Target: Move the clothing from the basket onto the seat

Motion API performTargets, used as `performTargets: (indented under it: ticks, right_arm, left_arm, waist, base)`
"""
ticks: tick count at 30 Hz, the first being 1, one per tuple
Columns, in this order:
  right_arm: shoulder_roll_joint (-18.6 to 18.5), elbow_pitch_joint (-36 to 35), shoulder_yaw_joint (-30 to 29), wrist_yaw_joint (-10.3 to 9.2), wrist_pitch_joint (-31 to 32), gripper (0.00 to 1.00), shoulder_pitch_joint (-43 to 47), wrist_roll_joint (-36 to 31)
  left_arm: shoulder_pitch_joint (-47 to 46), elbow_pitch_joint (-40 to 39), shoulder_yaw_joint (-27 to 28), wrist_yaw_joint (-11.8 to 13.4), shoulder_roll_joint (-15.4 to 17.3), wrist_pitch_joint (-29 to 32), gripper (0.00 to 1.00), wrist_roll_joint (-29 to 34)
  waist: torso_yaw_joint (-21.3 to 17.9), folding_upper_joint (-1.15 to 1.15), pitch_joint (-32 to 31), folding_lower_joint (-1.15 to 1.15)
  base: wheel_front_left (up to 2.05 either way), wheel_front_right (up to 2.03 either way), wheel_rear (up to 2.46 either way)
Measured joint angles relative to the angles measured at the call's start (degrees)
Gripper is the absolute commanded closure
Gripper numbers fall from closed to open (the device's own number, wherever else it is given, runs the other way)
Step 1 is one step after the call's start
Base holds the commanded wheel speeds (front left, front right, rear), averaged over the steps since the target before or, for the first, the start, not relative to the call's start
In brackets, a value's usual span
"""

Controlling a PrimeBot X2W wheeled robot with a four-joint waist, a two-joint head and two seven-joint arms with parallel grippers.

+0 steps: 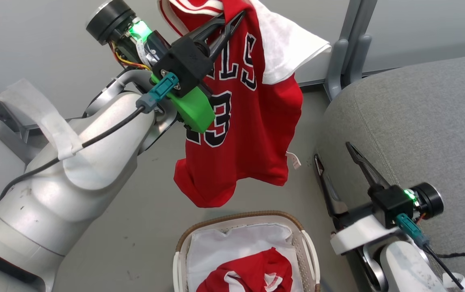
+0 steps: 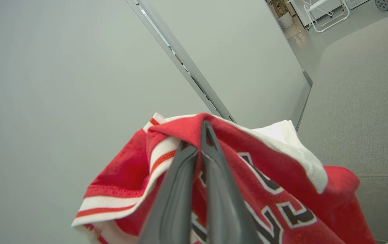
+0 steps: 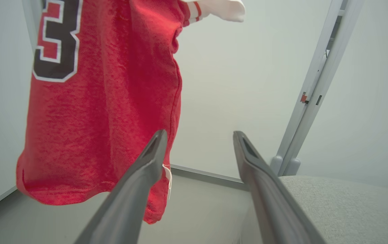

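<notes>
Jersey is out of the basket, hanging in the air at top centre of the head view, hem above the basket and clear of its rim. Left gripper is clenched on a bunch of cloth at the collar/shoulder; the left wrist view shows both fingers pinched together with red fabric folded over them. One white sleeve flops out to the right.

Step in hand, by the look of it: bring the right gripper in to take the jersey, from beside the seat, the grey cushion filling the right side of the frame. For a later carry to the seat, suggest swinging right at the present height so the hem passes over the cushion's rounded edge rather than dragging on it, lowering until the fabric pools on the cushion, and only then letting go. Grip looks small, so no jerks.

Right gripper is spread wide, holding nothing, low against the seat's near edge.

Basket at bottom centre: white liner inside, second red piece with white trim lying on it. Roughly half the job left.
</notes>
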Motion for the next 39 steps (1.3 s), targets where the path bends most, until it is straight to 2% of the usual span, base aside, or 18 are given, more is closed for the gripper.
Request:
performTargets:
  ticks: [7,14,17,22,23,24,25,30,35,36,37,38,39]
  right_arm:
    - [-0.51,3.74,3.77,0.0,0.0,0.0,-7.97,-2.21]
    - [-6.09,9.43,9.4,0.0,0.0,0.0,-16.41,1.19]
    - [-7.86,12.13,13.57,0.0,-0.01,0.0,-19.37,4.17]
    - [-10.85,15.4,24.38,0.01,0.0,0.0,-24.69,11.01]
    - [-11.17,15.55,25.64,0.01,0.0,0.14,-25.49,12.06]
    - [-11.56,15.6,26.7,0.01,0.0,0.38,-26.46,13.03]
    - [-11.82,15.57,27.43,0.01,0.0,0.56,-27.33,13.93]
    - [-12.35,14.38,27.25,0.01,0.0,1.0,-28.88,15.46]
    - [-12.34,12.63,25.38,0.01,0.0,1.0,-28.83,15.46]
    - [-12.26,12.3,24.74,0.01,0.0,1.0,-28.75,15.46]
    - [-12.22,12.06,24.23,0.01,0.0,1.0,-28.63,15.46]
    - [-12.17,11.73,23.51,0.01,0.0,1.0,-28.3,15.41]
    - [-12.12,11.5,22.82,0.01,0.0,1.0,-27.92,15.38]
  left_arm:
    - [-0.16,-0.45,-0.97,0.0,-1.0,-0.64,1.0,-0.1]
    - [-0.15,-2.11,-2.89,0.0,-1.79,-0.66,1.0,-0.27]
    - [-0.15,-2.91,-3.87,0.0,-1.99,-0.74,1.0,-0.52]
    - [-0.15,-4.48,-4.92,0.0,-2.25,-1.01,1.0,-0.68]
    - [-0.15,-4.65,-5.03,0.0,-2.24,-1.11,1.0,-0.73]
    - [-0.13,-4.88,-5.14,0.0,-2.24,-1.14,1.0,-0.91]
    - [-0.08,-5.02,-5.2,0.0,-2.23,-1.14,1.0,-1.29]
    - [1.31,-4.86,-5.09,0.46,-1.86,-0.89,1.0,-2.47]
    - [4.32,-3.55,-3.49,1.86,-1.34,-1.18,1.0,-5.23]
    - [5.23,-3.15,-2.94,2.25,-1.33,-1.24,0.81,-6.16]
    - [6.02,-2.77,-2.46,2.56,-1.33,-1.46,0.66,-6.8]
    - [7.03,-2.32,-2.05,2.79,-1.3,-1.67,0.28,-7.44]
    - [7.99,-2.01,-1.77,3.02,-1.27,-1.9,0.0,-8.01]
  waist:
    - [0.92,0.0,-0.09,0.0]
    - [2.58,0.0,-0.17,0.01]
    - [3.15,0.0,-0.18,0.0]
    - [3.93,0.0,-0.14,0.0]
    - [4.03,0.0,-0.11,0.0]
    - [4.15,0.0,-0.06,0.0]
    - [4.27,0.0,-0.01,0.0]
    - [4.66,0.0,0.27,0.01]
    - [4.68,0.0,0.41,0.0]
    - [4.62,0.0,0.42,0.01]
    - [4.58,0.0,0.42,0.01]
    - [4.52,0.0,0.43,0.01]
    - [4.47,0.0,0.44,0.01]
  base:
    - [0.0,0.0,0.0]
    - [0.0,0.0,0.0]
    - [0.0,0.0,0.0]
    - [0.0,0.0,0.0]
    - [0.0,0.0,0.0]
    - [0.0,0.0,0.0]
    - [0.0,0.0,0.0]
    - [0.0,0.0,0.0]
    - [0.0,0.0,0.0]
    - [0.0,0.0,0.0]
    - [0.0,0.0,0.0]
    - [0.0,0.0,0.0]
    - [0.0,0.0,0.0]
